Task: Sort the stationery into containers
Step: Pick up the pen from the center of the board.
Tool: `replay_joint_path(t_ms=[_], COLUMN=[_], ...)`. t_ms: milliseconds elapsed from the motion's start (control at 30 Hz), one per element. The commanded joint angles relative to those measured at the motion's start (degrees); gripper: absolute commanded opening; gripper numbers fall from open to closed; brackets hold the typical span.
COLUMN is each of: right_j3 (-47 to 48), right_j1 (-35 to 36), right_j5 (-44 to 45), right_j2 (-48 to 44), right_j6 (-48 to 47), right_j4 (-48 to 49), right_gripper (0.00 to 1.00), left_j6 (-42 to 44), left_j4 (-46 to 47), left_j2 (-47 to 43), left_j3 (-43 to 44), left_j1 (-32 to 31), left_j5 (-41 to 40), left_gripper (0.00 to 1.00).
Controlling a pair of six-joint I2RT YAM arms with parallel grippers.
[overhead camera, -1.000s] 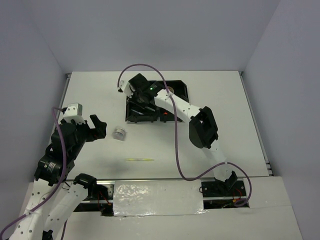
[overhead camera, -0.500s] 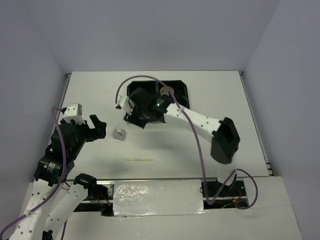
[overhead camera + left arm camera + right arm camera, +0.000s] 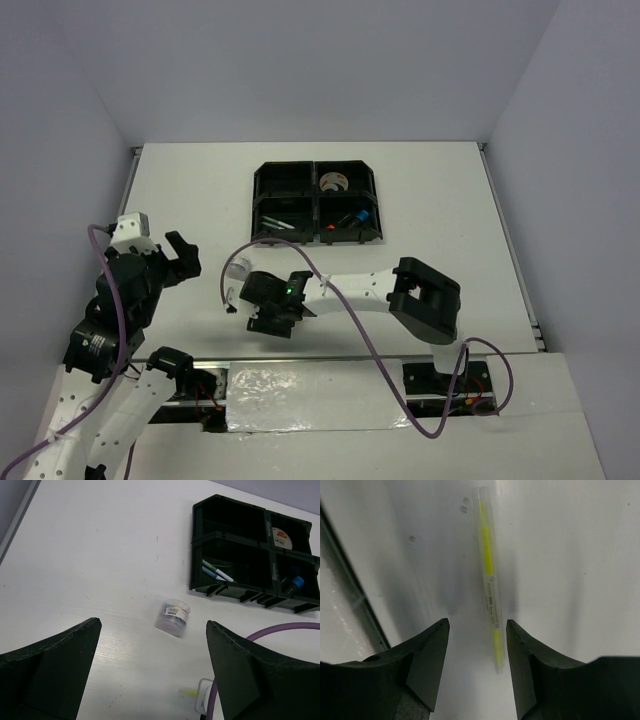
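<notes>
The right jaws stand open over the yellow-green stick [image 3: 489, 580]

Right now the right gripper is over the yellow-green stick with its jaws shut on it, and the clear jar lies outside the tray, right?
Not quite: the right gripper is over the yellow-green stick, but its jaws stand open either side of it, as the right wrist view shows. The clear jar does lie outside the tray.
</notes>
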Motion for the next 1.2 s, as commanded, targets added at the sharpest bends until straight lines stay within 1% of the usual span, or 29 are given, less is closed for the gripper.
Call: replay_joint_path(t_ms=[0,167,200,267,300,367,433,500,567,600,667,700,767,800,867,900,967,1000,1100,1133,1167], right_j3=[0.1,0.0,0.1,0.4,0.5,0.6,0.5,0.7,0.9,1.1,1.3,1.3,1.0,0.2,-0.3,0.0,1.5,3.7,9.3,11.1,15.2], right_j1=[0.0,-0.3,-0.7,-1.6,-2.0,-2.6,-2.8,-3.1,-3.4,-3.4,-3.4,-3.5,-3.5,-3.5,-3.7,-4.6,-6.2,-8.3,-11.6,-14.1,-15.4], right_j5=[2.7,1.9,0.5,-0.7,-2.9,-3.0,-2.3,-2.9,-5.4,-6.3,-9.5,-10.2,-11.4,-11.2,-9.2,-6.5,-4.5,-3.6,-2.5,-2.3,-2.6], right_j2=[-0.3,-0.1,0.3,1.7,2.3,4.1,4.9,5.8,6.3,6.3,5.8,5.4,3.8,1.4,-1.5,-3.6,-5.1,-5.8,-5.4,-4.8,-3.9], right_j6=[1.2,0.7,0.7,0.9,0.9,1.2,1.2,1.2,1.1,1.0,0.8,0.8,0.7,0.7,-0.3,-1.1,-2.0,-3.3,-6.2,-6.8,-7.4], right_j4=[4.3,5.7,5.8,5.7,5.6,5.6,5.7,5.7,5.7,5.7,5.0,5.0,5.2,5.7,6.8,6.7,4.9,3.4,0.7,0.2,-0.7], right_gripper=[0.57,0.57,0.57,0.54,0.53,0.5,0.45,0.44,0.35,0.25,0.12,0.0,0.0,0.0,0.0,0.0,0.0,0.0,0.0,0.0,0.0], left_j6=[0.1,0.4,0.6,0.6,0.6,0.6,0.7,0.8,0.8,0.9,1.0,1.0,1.1,1.1,1.1,1.2,1.1,1.1,1.0,1.0,0.9], left_j4=[1.6,1.9,2.0,2.0,2.1,2.2,2.3,2.3,2.3,2.3,2.4,2.4,2.5,2.5,2.5,2.5,2.5,2.6,2.6,2.6,2.5], left_j2=[0.5,1.1,1.1,1.1,1.1,1.2,1.4,1.5,1.6,1.6,1.6,1.5,1.5,1.5,1.6,1.7,1.7,1.8,1.6,1.6,1.6], left_j3=[1.1,1.1,1.0,1.0,1.0,1.0,0.9,0.9,0.9,0.9,0.9,0.8,0.8,0.9,0.8,0.9,0.9,0.9,0.7,0.7,0.8], left_j1=[0.1,0.0,0.0,0.1,0.0,0.0,0.0,0.0,0.0,0.0,0.0,0.0,0.0,0.0,0.1,0.0,0.0,0.0,0.1,0.1,0.1], left_j5=[-0.1,0.9,1.0,1.2,1.3,1.5,1.6,1.9,2.2,2.2,2.2,2.4,2.5,2.6,2.7,2.7,2.7,2.7,2.5,2.4,2.3], left_gripper=[0.99,0.99,0.99,0.99,0.99,0.99,0.99,0.99,0.99,0.99,0.99,0.99,0.99,0.99,0.99,0.99,0.99,0.99,0.99,0.99,0.99])
